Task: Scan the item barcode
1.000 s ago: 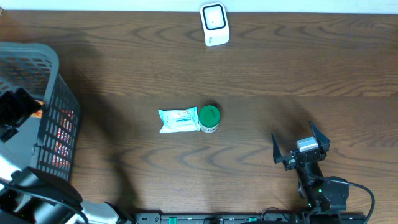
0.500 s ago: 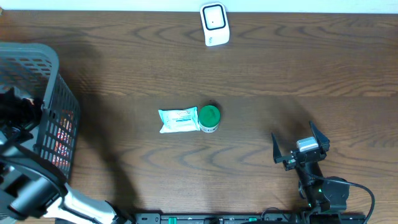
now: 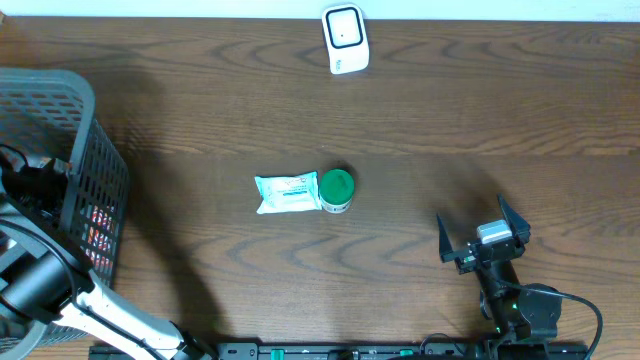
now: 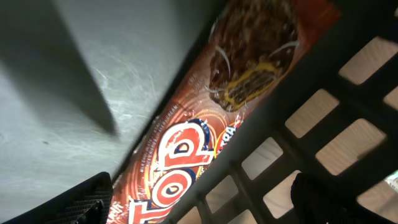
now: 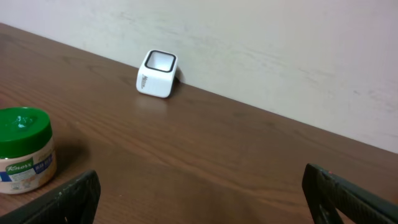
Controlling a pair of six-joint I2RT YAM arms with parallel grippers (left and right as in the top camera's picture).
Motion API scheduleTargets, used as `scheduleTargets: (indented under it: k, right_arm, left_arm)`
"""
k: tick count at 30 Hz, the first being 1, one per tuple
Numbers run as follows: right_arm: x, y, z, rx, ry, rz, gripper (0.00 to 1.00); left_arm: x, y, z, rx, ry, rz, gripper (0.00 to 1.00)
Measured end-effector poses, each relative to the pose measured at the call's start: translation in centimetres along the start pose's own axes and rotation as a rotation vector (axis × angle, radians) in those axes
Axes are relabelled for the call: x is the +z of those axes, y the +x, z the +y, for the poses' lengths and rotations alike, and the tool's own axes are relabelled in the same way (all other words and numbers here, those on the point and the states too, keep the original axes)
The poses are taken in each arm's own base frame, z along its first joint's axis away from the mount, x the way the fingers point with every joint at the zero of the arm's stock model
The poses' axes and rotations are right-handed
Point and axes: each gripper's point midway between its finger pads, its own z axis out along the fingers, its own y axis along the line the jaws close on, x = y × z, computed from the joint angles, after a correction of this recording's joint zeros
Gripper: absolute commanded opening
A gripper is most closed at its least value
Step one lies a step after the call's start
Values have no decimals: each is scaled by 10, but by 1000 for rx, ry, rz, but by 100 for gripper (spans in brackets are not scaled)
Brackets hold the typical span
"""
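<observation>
- The snack packet [image 4: 180, 143] lies in the bottom of the grey basket [image 3: 100, 180] at the left edge of the table [image 3: 500, 110], close against the basket's grid wall on its right side.
- It is a long foil wrapper, brown and orange, with a picture of a chocolate biscuit. I judge it light and a little slippery, and the biscuits inside can probably break if they are squeezed hard.
- The best hold seems to be across the narrow width near the middle, with soft pressure. The barcode is not visible from here, so the packet may need turning later.
- The left gripper [image 4: 199, 202] is inside the basket, just above the packet. Its fingers are spread wide and hold nothing.
- The right gripper [image 3: 470, 212] is at the near right of the table, also wide open and empty.
- The basket floor is smooth grey plastic with fine scratches. The grid wall is very near the packet, so there is little room for the finger on that side.
- The table is dark wood, flat and matt.
- The white scanner [image 3: 345, 38] stands at the far edge, in the middle, in front of a pale wall [image 5: 280, 50], well apart from the basket.
- A jar [image 3: 336, 190] with a green lid and a wipes pack [image 3: 287, 193] lie touching in the middle of the table, between the basket and the right gripper.
</observation>
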Motion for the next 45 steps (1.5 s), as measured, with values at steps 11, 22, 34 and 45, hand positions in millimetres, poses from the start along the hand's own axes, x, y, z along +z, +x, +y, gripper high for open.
scheduleTargets:
  k: [11,22,34,45]
  right_arm:
    - [0,0,0,0,0,0,99]
    - [0,0,0,0,0,0,99]
    - [0,0,0,0,0,0,99]
    - [0,0,0,0,0,0,99]
  left_arm:
    - [11,17,35,-150,-201,72,93]
    - [-8,28,83,-385,-516,58,93]
    - [6,12,56,-255,-321,32,93]
    - [12,-12,31,-152,-158,-47,93]
